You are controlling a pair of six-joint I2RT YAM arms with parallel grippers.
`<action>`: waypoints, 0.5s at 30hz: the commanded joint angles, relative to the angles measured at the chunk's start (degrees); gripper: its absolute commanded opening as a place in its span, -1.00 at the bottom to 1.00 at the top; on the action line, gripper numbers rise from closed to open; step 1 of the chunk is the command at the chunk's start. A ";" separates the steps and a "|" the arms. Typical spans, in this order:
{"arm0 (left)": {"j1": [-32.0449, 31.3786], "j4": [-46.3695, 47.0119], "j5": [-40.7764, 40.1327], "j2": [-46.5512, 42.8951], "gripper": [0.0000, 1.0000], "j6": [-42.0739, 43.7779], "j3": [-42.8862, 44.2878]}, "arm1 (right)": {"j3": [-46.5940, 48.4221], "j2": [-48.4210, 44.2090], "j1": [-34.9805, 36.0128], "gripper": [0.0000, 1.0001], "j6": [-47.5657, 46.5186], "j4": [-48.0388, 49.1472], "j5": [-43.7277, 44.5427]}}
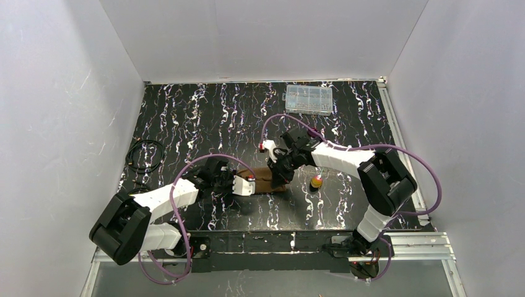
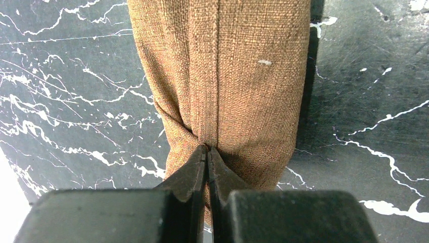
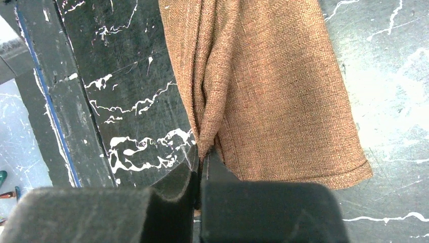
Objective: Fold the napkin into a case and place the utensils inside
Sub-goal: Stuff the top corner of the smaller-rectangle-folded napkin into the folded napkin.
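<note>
Two pinches on one bunched brown woven cloth napkin (image 2: 227, 76).
Its folds sit clamped in the left gripper (image 2: 206, 152) and right gripper (image 3: 205, 152); arms (image 1: 337, 159) hide most from above.

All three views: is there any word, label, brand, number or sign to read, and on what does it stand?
No text can be read in any view.
On the napkin: plain brown weave, no tag or print showing.
On the table: the white streaks are marbling, not writing.
On the clear box: any label is too small to tell.
</note>
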 commanded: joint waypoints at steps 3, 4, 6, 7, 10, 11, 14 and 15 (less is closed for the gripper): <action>-0.50 -6.85 2.25 -1.99 -1.00 -1.40 -1.90 | 7.84 2.54 -0.23 -0.97 -0.13 -6.73 0.27; -0.48 -6.84 2.44 -2.47 -1.00 -1.30 -1.68 | 9.24 3.46 -0.33 -0.97 -0.54 -8.18 -0.04; -0.50 -7.31 2.76 -2.92 -1.00 -1.15 -1.33 | 11.82 4.66 -0.28 -0.97 -0.91 -10.11 -0.88; -0.50 -7.57 2.74 -2.82 -1.00 -0.94 -1.20 | 12.78 5.03 -0.28 -0.97 -0.88 -10.73 -0.78; -0.50 -7.76 2.67 -2.13 -1.00 -0.42 -1.28 | 14.86 6.34 -0.40 -0.97 -0.30 -11.74 0.07; -0.50 -7.79 2.76 -2.02 -1.00 -0.17 -1.45 | 15.58 7.24 -0.55 -0.97 -0.17 -12.68 0.39; -0.50 -7.67 3.23 -1.96 -1.00 0.45 -1.81 | 18.27 10.90 -1.53 -0.97 0.14 -16.14 1.30; -0.50 -7.63 3.18 -1.84 -1.00 0.52 -1.78 | 18.65 11.97 -1.96 -0.97 0.48 -16.60 1.30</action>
